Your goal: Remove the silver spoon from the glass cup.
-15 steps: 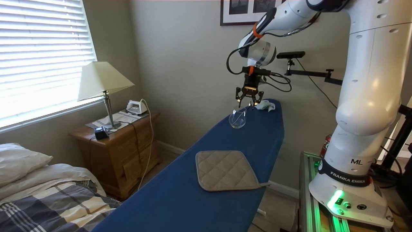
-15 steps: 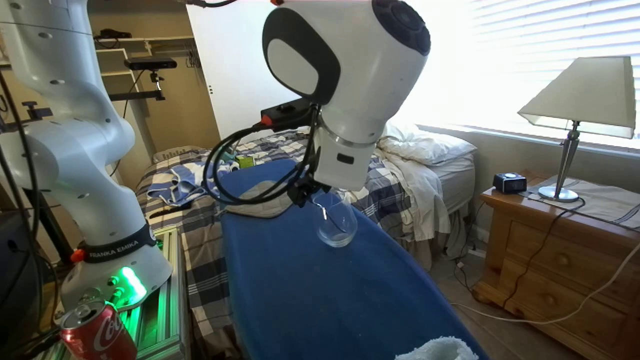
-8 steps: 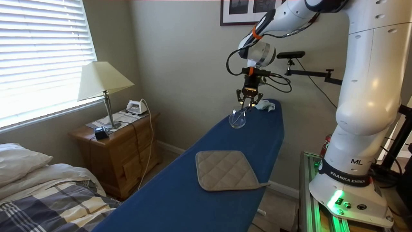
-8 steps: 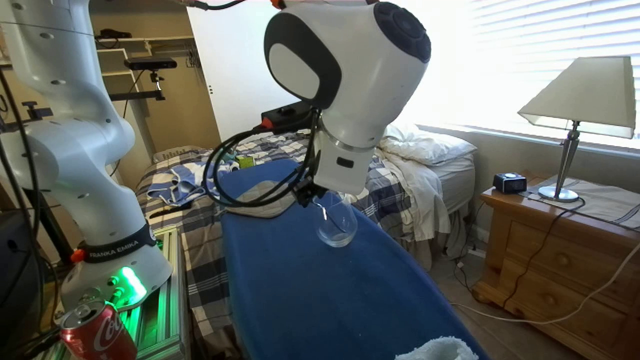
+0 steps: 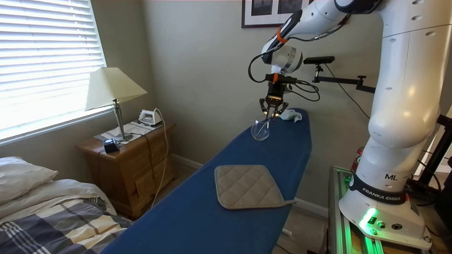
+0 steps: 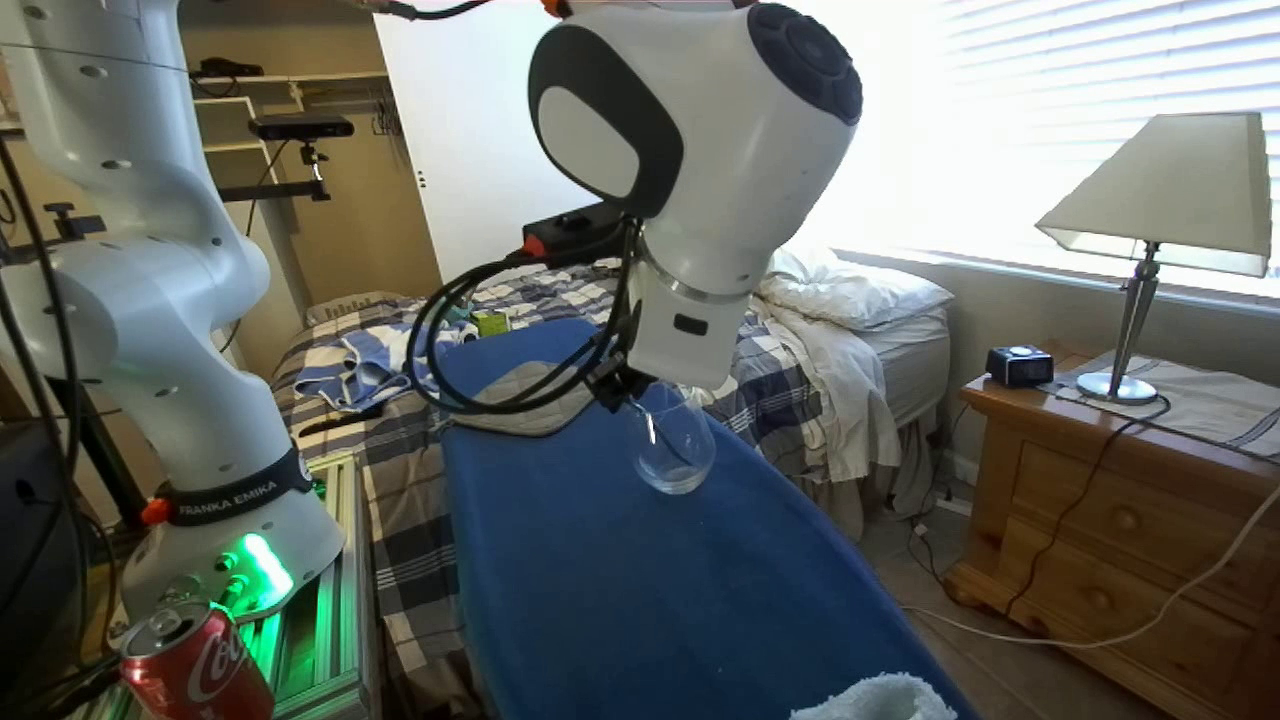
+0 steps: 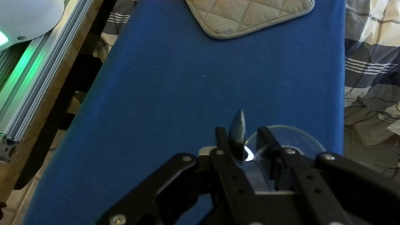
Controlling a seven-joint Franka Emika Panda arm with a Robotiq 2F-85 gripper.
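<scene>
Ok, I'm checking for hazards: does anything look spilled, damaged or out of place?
Nothing looks spilled or damaged. The glass cup stands on a blue ironing board, nearer one long edge: an odd spot for glassware.

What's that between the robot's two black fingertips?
The silver spoon, as the wrist view shows. The gripper isn't shut on it: a gap shows on one side, the glass cup beyond.

In both exterior views we look down the board (image 5: 169, 218) from opposite ends, sharing lamp (image 6: 1165, 195) and glass (image 6: 692, 440); the wrist view has us close above, facing down towards the pad (image 7: 253, 15).
</scene>
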